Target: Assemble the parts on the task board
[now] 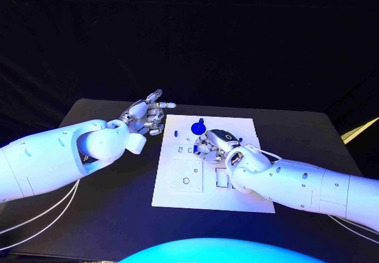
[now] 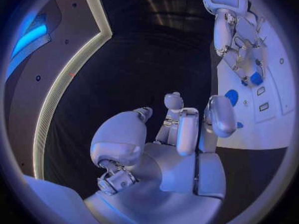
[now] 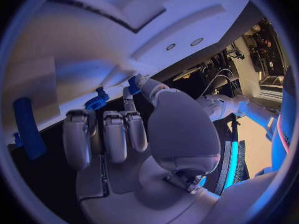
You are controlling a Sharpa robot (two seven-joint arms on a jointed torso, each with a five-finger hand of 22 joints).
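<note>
We read no writing on the white task board [image 1: 178, 194], which lies mid-table. Our left hand [image 1: 146, 118] hovers just beside its far left corner, fingers apart and holding nothing. Our right hand [image 1: 213, 143] is held above the board's far half, near a round blue part [image 1: 196, 128]; its wrist view has a small blue part [image 3: 133, 81] at its fingertips (gripped or merely touched, we cannot tell).

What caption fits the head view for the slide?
Right hand hovers over the white task board near a blue part; left hand hovers open beside the board's left edge.
</note>
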